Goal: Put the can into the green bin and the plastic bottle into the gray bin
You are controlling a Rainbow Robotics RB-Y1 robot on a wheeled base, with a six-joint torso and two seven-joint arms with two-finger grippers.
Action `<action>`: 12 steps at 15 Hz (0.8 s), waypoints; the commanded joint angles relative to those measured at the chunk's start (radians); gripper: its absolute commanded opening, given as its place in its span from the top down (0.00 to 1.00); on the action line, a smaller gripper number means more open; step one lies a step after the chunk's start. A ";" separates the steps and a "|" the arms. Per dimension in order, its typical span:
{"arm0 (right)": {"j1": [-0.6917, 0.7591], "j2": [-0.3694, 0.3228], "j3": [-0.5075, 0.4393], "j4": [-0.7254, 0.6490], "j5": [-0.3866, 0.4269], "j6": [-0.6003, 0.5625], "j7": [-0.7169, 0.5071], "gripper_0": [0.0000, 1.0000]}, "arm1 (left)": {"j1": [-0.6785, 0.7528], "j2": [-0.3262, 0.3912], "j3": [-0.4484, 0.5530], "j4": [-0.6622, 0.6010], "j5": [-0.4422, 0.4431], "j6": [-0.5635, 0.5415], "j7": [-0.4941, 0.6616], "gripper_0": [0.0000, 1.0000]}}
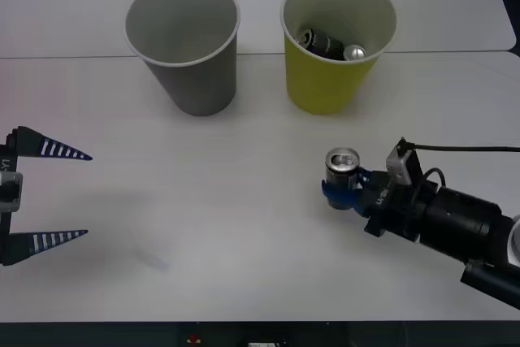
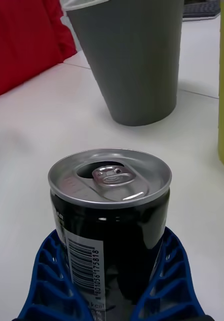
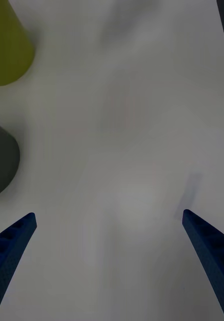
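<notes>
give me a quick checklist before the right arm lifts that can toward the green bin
1. Grip: right hand shut on the can, blue fingers on both sides: ok.
2. Can upright, silver top level: ok.
3. Green bin upright, mouth open, with cans already inside: ok.
4. Room left in the green bin for another can: cannot tell.
5. Gray bin stands beside the green bin, apart from it: ok.
6. Left hand open at the table's left edge, away from the path: ok.
</notes>
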 commanded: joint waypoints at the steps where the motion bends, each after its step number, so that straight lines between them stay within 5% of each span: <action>1: 0.033 -0.060 -0.040 -0.142 0.128 -0.001 -0.273 1.00 | 0.000 0.000 0.000 0.000 0.000 0.000 0.000 0.00; 3: 0.047 -0.084 -0.073 -0.208 0.199 -0.021 -0.420 1.00 | 0.000 0.000 0.000 0.000 0.000 0.000 0.000 0.00; 8: 0.045 -0.031 -0.299 -0.389 0.410 -0.331 -0.805 1.00 | 0.000 0.000 0.000 0.000 0.000 0.000 0.000 0.00; 12: -0.036 0.006 -0.406 -0.470 0.478 -0.518 -0.981 1.00 | 0.000 0.000 0.000 0.000 0.000 0.000 0.000 0.00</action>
